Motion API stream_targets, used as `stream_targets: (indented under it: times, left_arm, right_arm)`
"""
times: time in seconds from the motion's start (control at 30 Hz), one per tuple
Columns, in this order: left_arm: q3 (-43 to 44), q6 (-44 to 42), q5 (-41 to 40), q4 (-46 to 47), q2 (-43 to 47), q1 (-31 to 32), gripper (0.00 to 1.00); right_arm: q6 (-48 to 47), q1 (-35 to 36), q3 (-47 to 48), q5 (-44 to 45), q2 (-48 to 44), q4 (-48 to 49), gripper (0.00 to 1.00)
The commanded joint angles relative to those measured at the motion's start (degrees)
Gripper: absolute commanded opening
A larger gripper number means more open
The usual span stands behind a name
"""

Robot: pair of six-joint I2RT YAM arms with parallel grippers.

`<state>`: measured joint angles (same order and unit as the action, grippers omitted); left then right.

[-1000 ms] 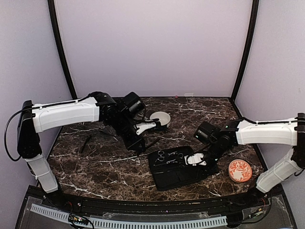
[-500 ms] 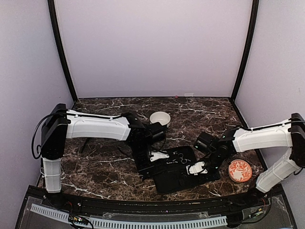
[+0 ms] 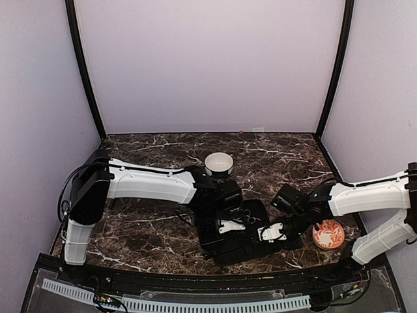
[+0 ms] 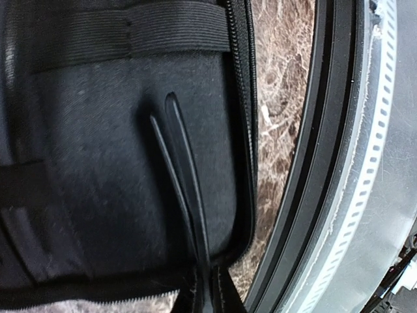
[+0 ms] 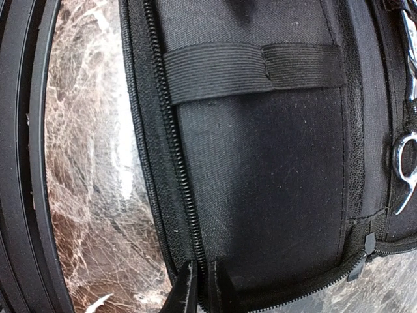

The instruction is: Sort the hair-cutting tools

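Note:
A thin black two-pronged stick tool (image 4: pixel 179 169) lies over the lining of the open black fabric case (image 3: pixel 242 242), and my left gripper (image 4: pixel 210 282) is shut on its near end. In the top view my left gripper (image 3: pixel 226 227) sits over the near left corner of the case. My right gripper (image 5: pixel 207 277) is shut on the case's zipper edge (image 5: pixel 171 163), at the case's right side, where the top view shows this gripper (image 3: pixel 267 233). Silver scissors (image 5: pixel 405 163) are tucked in the case's far half, and their ring handles (image 3: pixel 246 212) show from above.
A white round bowl (image 3: pixel 219 164) stands behind the case. An orange patterned dish (image 3: pixel 328 233) sits just right of my right gripper. An elastic strap (image 5: pixel 251 65) crosses the case lining. The table's black front rim (image 4: pixel 326 163) runs close to the case.
My left arm swung from beside the bowl down over the case, carrying the black stick tool. My right gripper shifted toward the near edge and closed on the case's zipper edge.

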<state>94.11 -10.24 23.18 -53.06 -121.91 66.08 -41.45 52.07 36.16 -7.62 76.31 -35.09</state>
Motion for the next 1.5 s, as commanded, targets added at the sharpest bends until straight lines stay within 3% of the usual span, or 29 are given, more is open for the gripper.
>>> stream_targets:
  times: [0.0, 0.27, 0.8, 1.47]
  left_arm:
    - [3.31, 0.17, -0.07, -3.62, -1.85, 1.36, 0.01]
    - [6.30, 0.23, -5.28, -5.35, -4.49, 2.65, 0.01]
    - [9.35, -0.95, -0.81, -1.24, -6.68, 3.52, 0.01]
    - [17.38, 0.40, -1.02, 4.33, -12.67, 2.58, 0.01]
  right_arm:
    - [0.35, 0.25, -2.02, 3.61, 0.17, 3.14, 0.06]
    - [0.21, 0.27, -1.93, 2.28, -0.09, 2.89, 0.07]
    - [0.40, 0.22, -0.97, 1.98, -3.06, 0.63, 0.10]
    - [1.73, 0.22, 0.50, 4.40, -11.18, -5.35, 0.17]
